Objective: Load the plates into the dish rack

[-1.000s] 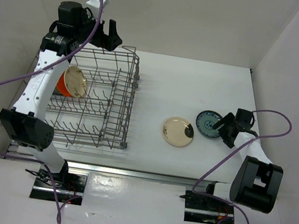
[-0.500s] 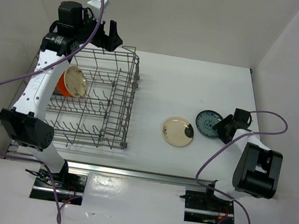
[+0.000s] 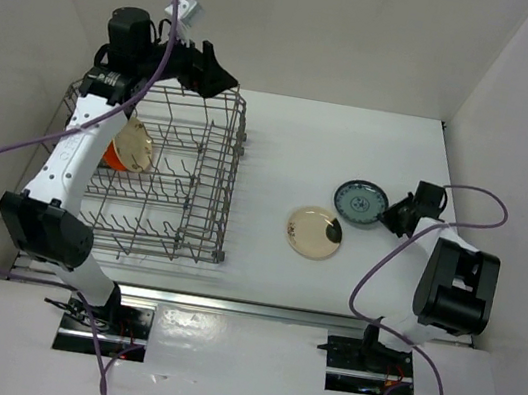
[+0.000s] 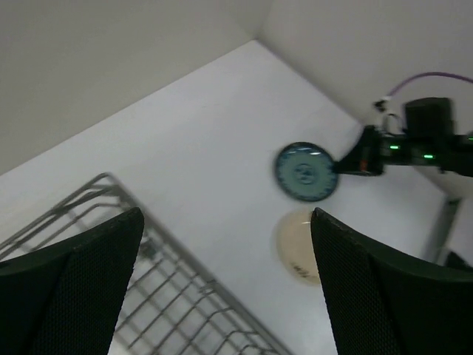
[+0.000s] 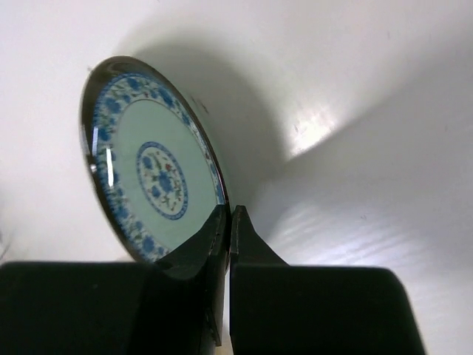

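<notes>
A blue-and-white patterned plate is on the right half of the table, and my right gripper is shut on its near-right rim. In the right wrist view the rim sits pinched between the two black fingers. A beige plate lies flat just left of it. The grey wire dish rack stands on the left, with an orange plate and a beige plate upright inside. My left gripper hangs open over the rack's far right corner, holding nothing.
White walls close in the table at the back and on both sides. The right arm's base block stands close to the right wall. Purple cables loop off both arms.
My right gripper has shut on the blue-and-white plate's rim, and the plate has shifted a little left and farther back. My left gripper has swung right over the rack's corner, still open.
</notes>
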You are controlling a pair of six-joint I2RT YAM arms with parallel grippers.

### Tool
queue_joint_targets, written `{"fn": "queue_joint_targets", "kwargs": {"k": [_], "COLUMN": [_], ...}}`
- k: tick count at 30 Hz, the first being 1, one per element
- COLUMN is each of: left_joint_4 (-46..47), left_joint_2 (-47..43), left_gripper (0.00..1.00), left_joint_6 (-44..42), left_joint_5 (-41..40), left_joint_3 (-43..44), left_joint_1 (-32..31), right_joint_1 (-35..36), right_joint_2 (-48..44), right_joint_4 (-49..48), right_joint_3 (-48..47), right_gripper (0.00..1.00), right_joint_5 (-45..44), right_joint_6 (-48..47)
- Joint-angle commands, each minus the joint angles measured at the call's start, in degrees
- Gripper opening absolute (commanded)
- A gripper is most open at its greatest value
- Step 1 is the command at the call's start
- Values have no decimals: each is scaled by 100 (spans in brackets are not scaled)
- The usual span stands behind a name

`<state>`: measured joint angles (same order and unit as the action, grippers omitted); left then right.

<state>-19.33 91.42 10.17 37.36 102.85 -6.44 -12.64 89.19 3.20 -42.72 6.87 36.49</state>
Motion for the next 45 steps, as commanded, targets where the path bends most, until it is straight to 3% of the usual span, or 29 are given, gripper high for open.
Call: {"fn": "queue_joint_targets", "kwargs": {"k": [1,8,13,15,21,28,32,33,36,37,38,40,43,45], "left_joint_4": [1228,1608,2951,3006,4260,3271,2812,2812,2812,2647,2541,2365,2030,2030], "left_joint_2": [33,1018,1474,1712,2415,2741,2741,2741,2741,2741,2741,2592,2172,1881], "left_gripper": [98,89,89,88,84,75,60,46,20,2,0,0,0,0], "left_joint_6": [896,1785,2761,2990,3955,3274,3034,3034,2982,2929,2824,2683,2411,2410], "left_joint_5": [1281,1615,1845,1906,2204,1819,1766,1766,1818,1818,1818,1688,1363,1308], "left_joint_3": [-151,165,-63,103,51,516,649,649,649,727,824,886,886,641], "left_joint_1": [-375,-1105,-1334,-1448,-1501,-1606,-1606,-1606,-1606,-1606,-1606,-1545,-1230,-966], "right_joint_1": [-1,-1,200,350,1079,1607,1748,1748,1818,1870,1871,1871,1871,1871], "right_joint_2": [-207,-1026,-1219,-1342,-1395,-1343,-1220,-1220,-1096,-1036,-983,-982,-990,-1192], "right_joint_4": [382,120,14,-65,-118,-13,-13,-13,-13,48,49,119,391,444], "right_joint_3": [-473,-1651,-2108,-2179,-2460,-2776,-2891,-2891,-3014,-3014,-3014,-3014,-3015,-2831], "right_gripper": [0,0,0,0,0,0,0,0,0,0,2,26,75,79], "right_joint_5": [-292,708,1500,1913,2090,1817,1817,1817,1817,1817,1817,1922,1810,1722], "right_joint_6": [-334,-827,-1012,-1065,-1187,-1302,-1302,-1355,-1355,-1355,-1355,-1407,-1460,-1513]}}
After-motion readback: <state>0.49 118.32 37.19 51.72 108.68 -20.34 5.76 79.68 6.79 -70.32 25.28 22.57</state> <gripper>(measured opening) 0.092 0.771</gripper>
